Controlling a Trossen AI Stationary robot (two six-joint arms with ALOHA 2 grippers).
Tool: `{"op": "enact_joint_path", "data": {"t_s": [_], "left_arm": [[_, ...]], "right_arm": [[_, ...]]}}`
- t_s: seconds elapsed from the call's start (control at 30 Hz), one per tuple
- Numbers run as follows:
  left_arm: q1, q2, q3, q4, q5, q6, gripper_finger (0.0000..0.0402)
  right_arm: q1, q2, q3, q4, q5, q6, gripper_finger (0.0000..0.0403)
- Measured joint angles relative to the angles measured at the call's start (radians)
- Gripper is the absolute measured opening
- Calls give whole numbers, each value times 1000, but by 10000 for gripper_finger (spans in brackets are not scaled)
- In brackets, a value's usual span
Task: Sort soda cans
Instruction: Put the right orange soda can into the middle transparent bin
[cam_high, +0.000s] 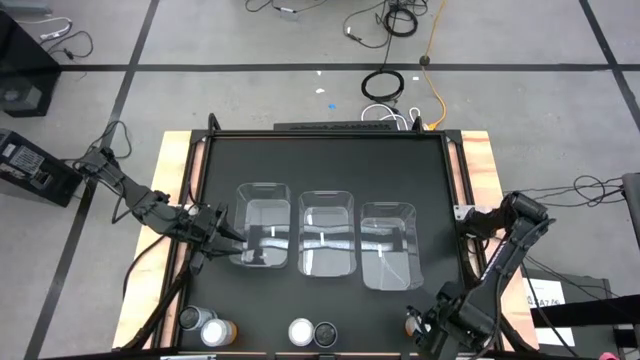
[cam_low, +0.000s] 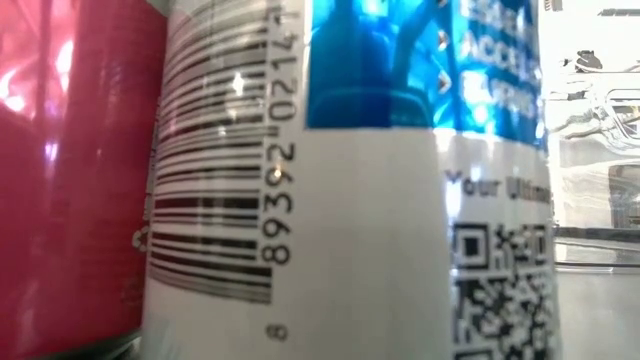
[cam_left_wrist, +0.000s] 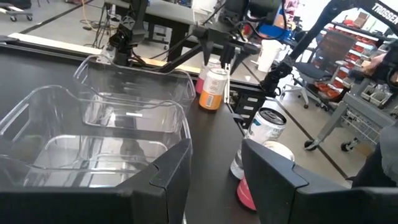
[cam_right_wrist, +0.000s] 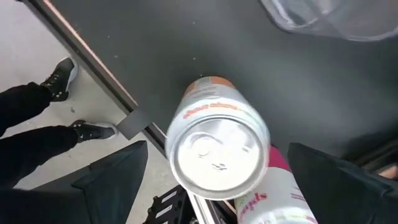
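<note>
Along the table's near edge, at 6 o'clock from the three clear bins, the soda cans are standing upright in small groups. At 7 o'clock a dark-topped can (cam_high: 189, 318) is touching a silver-topped can with an orange side (cam_high: 215, 331). Near 6 o'clock a silver-topped can (cam_high: 301, 331) is sitting just beside a dark can (cam_high: 325, 333). At 5 o'clock an orange-sided can (cam_high: 412, 322) is standing directly under the right gripper (cam_high: 432, 330); the right wrist view is looking straight down on its round silver top (cam_right_wrist: 217, 151), with a pink-and-white can (cam_right_wrist: 273, 193) standing beside it. The right gripper's fingers (cam_right_wrist: 112, 180) are spread wide on either side of that can, not touching it.

The left gripper (cam_high: 215, 232) is hovering at 9 o'clock, at the outer wall of the left bin (cam_high: 264, 225), its fingers (cam_left_wrist: 168, 180) parted partway and holding nothing. The middle bin (cam_high: 327, 232) and right bin (cam_high: 388, 243) are lying beside it on the black table (cam_high: 320, 160).

Close to the low camera, a white can with a barcode (cam_low: 330, 200) is filling the view, with a pink can (cam_low: 70, 170) at its 9 o'clock. A person's legs and dark shoes (cam_right_wrist: 59, 78) are showing on the floor beyond the table's edge.
</note>
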Motion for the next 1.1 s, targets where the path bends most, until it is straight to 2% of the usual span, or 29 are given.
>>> {"op": "enact_joint_path", "data": {"t_s": [0.4,0.67,0.77,0.93,1.1], "left_arm": [[0,0,0,0,-19,-2,152],[0,0,0,1,-19,-2,152],[0,0,0,1,-19,-2,152],[0,0,0,1,-19,-2,152],[0,0,0,0,-19,-2,152]], "right_arm": [[7,41,-61,37,-8,-21,380],[11,41,-165,178,-34,-9,375],[11,41,-176,182,-28,-7,355],[11,41,-177,178,-26,-9,281],[11,41,-177,182,-27,-10,277]]}}
